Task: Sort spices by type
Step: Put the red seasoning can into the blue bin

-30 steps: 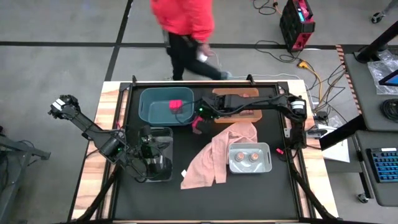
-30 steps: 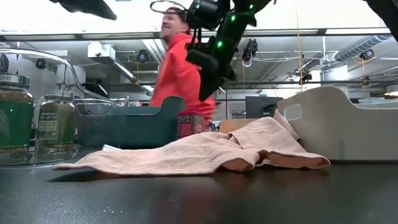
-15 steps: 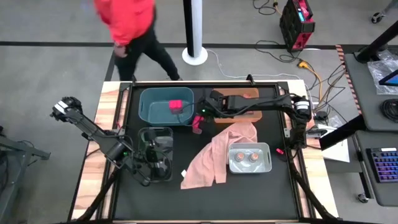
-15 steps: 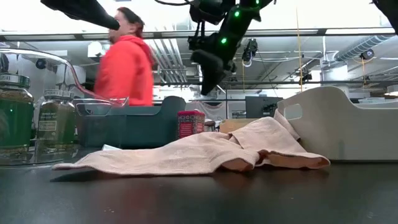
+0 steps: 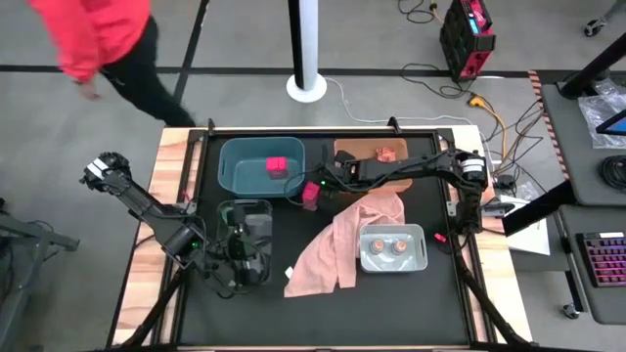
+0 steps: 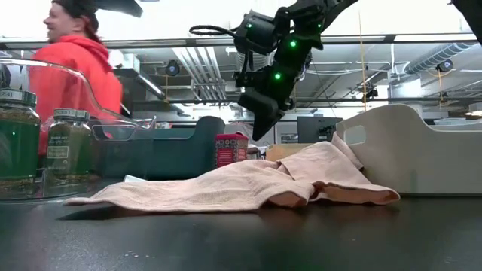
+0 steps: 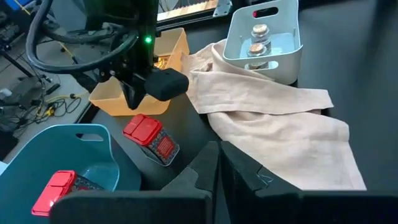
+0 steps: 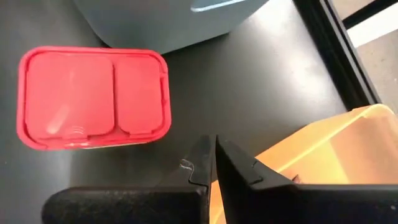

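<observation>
A bright pink square box (image 5: pixel 310 198) stands on the black table between the teal bin (image 5: pixel 235 166) and the orange bin (image 5: pixel 364 154); its lid (image 8: pixel 93 99) takes up the left part of the right wrist view. A second pink box (image 5: pixel 277 165) lies inside the teal bin. My right gripper (image 8: pixel 214 163) is shut, hovering just beside the standing box (image 6: pixel 231 149) on its orange-bin side, fingers slanting down. Two brownish jars (image 5: pixel 386 246) stand in the grey bin. Green jars (image 6: pixel 19 139) stand in the clear bin (image 5: pixel 262 213). My left gripper (image 7: pixel 219 171) is shut above that clear bin.
A large pink cloth (image 5: pixel 340 244) lies crumpled between the bins, one end draped against the grey bin (image 5: pixel 421 256). The near edge of the black table (image 5: pixel 391 313) is bare. A person in red (image 5: pixel 98 39) walks beyond the table's far left corner.
My right gripper has sunk a little and tipped beside the standing pink box, moving slightly toward the orange bin; the box has stayed put. The person in red has walked from behind the table's middle toward the far left.
</observation>
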Controlling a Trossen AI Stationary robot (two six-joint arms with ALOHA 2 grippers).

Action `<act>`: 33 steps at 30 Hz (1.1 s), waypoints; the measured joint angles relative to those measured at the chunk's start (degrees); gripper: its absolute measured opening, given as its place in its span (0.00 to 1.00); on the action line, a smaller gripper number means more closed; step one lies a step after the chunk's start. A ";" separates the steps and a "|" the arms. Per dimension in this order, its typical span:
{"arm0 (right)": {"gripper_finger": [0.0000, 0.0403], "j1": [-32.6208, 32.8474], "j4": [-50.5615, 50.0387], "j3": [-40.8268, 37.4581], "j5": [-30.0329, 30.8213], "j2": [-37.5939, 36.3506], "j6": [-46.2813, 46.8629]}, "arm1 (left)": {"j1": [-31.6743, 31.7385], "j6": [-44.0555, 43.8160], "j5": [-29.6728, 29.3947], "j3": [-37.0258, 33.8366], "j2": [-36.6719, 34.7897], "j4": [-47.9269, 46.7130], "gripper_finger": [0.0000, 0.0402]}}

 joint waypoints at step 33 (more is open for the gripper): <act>0.03 4.08 4.79 -0.83 -5.04 -0.12 2.53 | -0.04 0.01 -0.17 0.00 0.00 0.37 0.00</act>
